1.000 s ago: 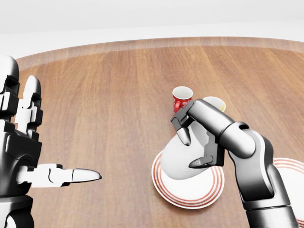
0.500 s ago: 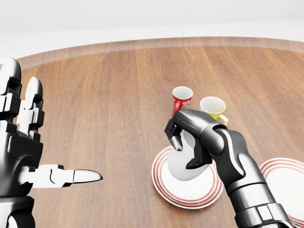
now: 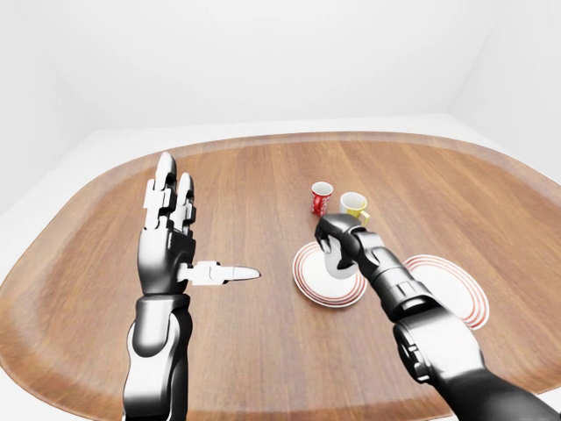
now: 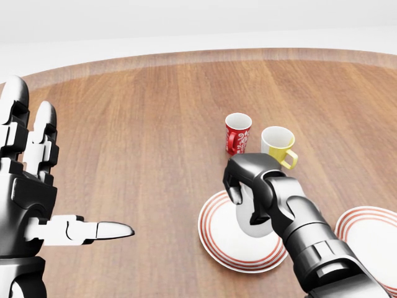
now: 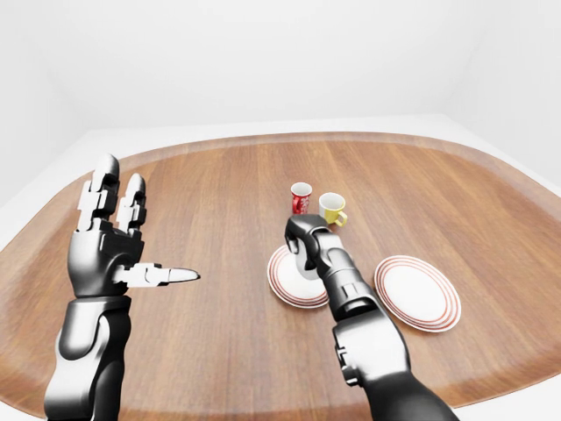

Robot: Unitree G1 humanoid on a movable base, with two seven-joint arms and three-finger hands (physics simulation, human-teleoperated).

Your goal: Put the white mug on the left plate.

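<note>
The glossy black-and-silver right hand (image 4: 248, 189) curls its fingers round the smooth white mug (image 4: 250, 218), which is held just above the round, red-ringed left plate (image 4: 218, 245). The left hand (image 4: 34, 198) stands splayed wide, holding nothing. Beyond, on the wood-grain table (image 4: 142, 143), stand a red mug (image 4: 237, 133) and a yellow mug (image 4: 277, 146).

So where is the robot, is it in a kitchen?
Hard to say. It looks like a plain white simulated room, with just a big rounded wooden table holding mugs such as a red mug and red-ringed plates like the left plate.
</note>
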